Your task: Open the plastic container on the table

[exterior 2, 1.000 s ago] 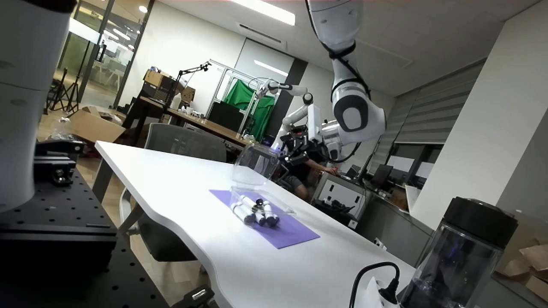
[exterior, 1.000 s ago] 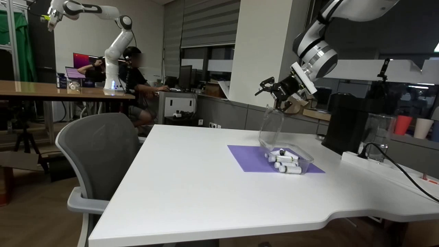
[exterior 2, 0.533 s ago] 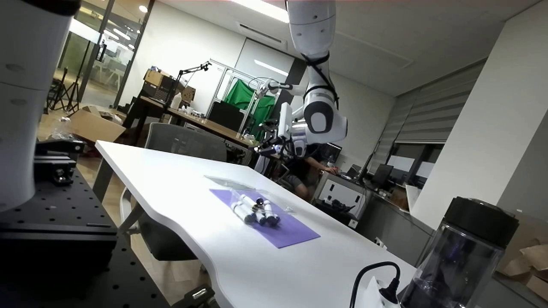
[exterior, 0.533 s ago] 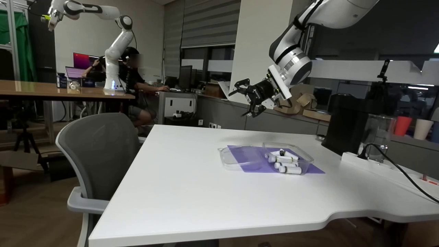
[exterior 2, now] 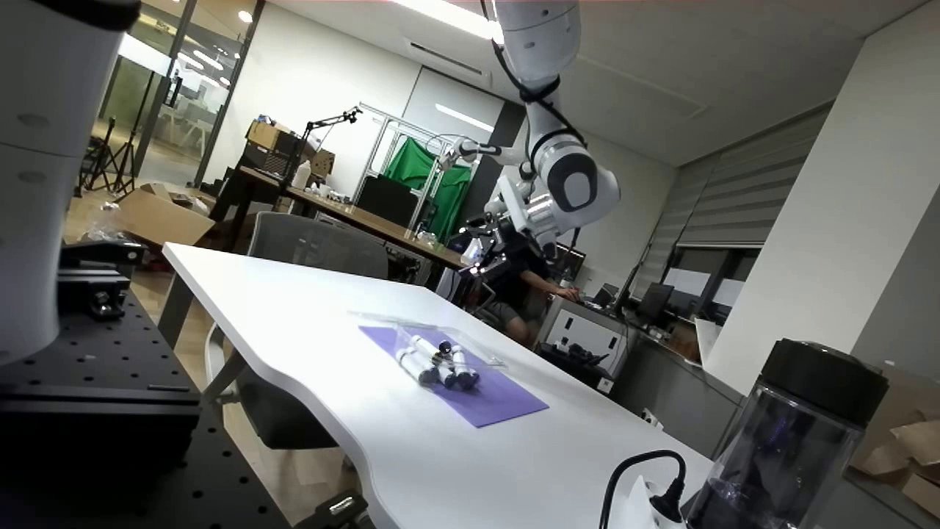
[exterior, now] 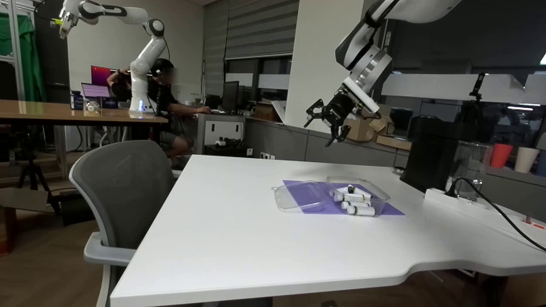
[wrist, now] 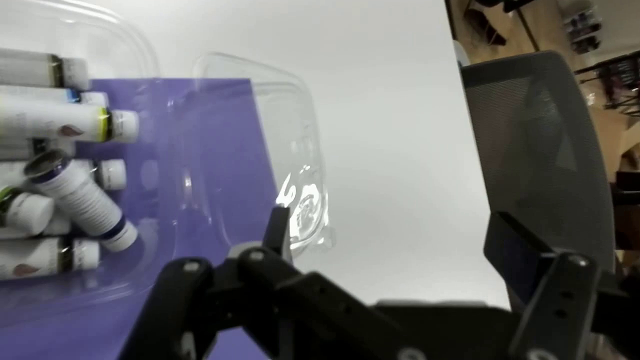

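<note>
The clear plastic container (exterior: pixel 381 205) sits open on the white table (exterior: pixel 239 243), with several white bottles inside. Its clear lid (exterior: pixel 294 199) is folded back and lies flat beside it, partly on the purple mat and partly on the tabletop. The container also shows in an exterior view (exterior 2: pixel 485 353) and at the left of the wrist view (wrist: pixel 145 265), where the lid (wrist: pixel 295 120) lies to its right. My gripper (exterior: pixel 318 135) is open and empty, above and apart from the lid and container. In the wrist view my gripper (wrist: pixel 390 225) has its fingers wide apart, with only tabletop between them.
The purple mat (exterior: pixel 391 209) lies under the container. A grey chair (exterior: pixel 121 192) stands at the table's edge. A power strip (exterior: pixel 473 213) with a black cable, a clear jar (exterior: pixel 469 166) and a black box-like object (exterior: pixel 431 149) stand at the table's far side.
The lid stood upright by my gripper a second ago and has dropped flat onto the mat and table. My gripper moved away from it, then back slightly and tilted more downward.
</note>
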